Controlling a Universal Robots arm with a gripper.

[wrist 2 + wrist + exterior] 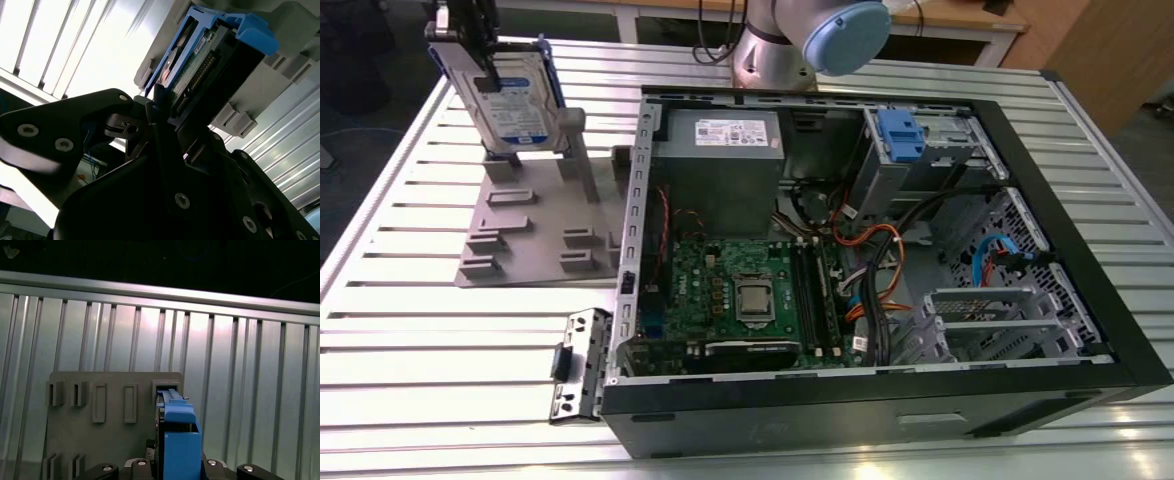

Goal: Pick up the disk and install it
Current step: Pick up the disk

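The disk (516, 98), a silver drive with a white-and-blue label in a blue carrier, stands upright on its edge at the exterior view's far left. It sits over the tall slot posts of a grey stand (534, 235). My gripper (480, 60) comes down on its top edge and is shut on it. In the second wrist view the dark fingers (159, 107) clamp the disk (200, 55) at its connector end. The first wrist view looks down along the blue carrier (178, 437) onto the stand (110, 390). Whether the disk's lower edge still rests in the slot is unclear.
An open computer case (1087, 300) lies on the slatted metal table (427, 330). Inside it are a grey power supply (718, 150), a blue-fronted drive cage (921, 140), a green motherboard (740, 290) and loose cables. A metal bracket (580, 365) lies by the case. The arm's base (774, 50) stands behind.
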